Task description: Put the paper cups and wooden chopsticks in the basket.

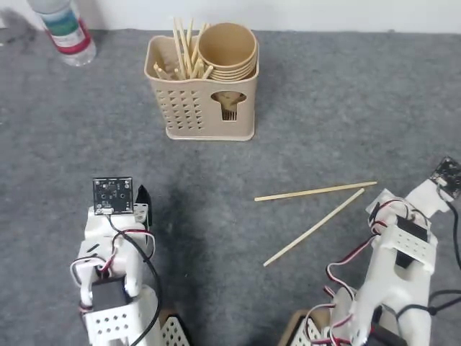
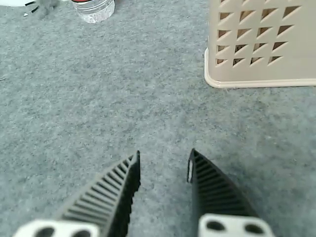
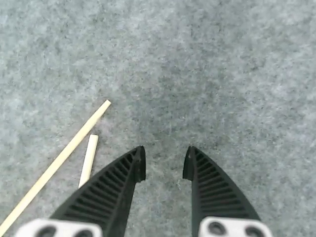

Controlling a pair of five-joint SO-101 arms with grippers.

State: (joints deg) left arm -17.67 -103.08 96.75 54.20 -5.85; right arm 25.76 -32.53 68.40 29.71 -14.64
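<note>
Wooden chopsticks (image 1: 315, 192), two of them, lie loose on the grey desk (image 1: 324, 108) at the near right, crossing toward each other at their far-right ends, well apart from the basket (image 1: 187, 108). The right claw (image 3: 163, 160) hangs just beside their tips, jaws apart and holding nothing. The step in hand looks like picking up these last two sticks. The next move calls for shifting the claw sideways over one stick, dropping low enough to pinch so thin a piece off the flat surface, then carrying it to the far centre.

The basket stands upright there. Its left compartment holds a bundle of sticks (image 1: 180, 50) standing on end, and its right holds a nested stack of paper cups (image 1: 227, 47). The left claw (image 2: 163, 165) hovers over bare desk at the near left, jaws apart and empty. A bottle (image 1: 65, 25) stands at the far left.
</note>
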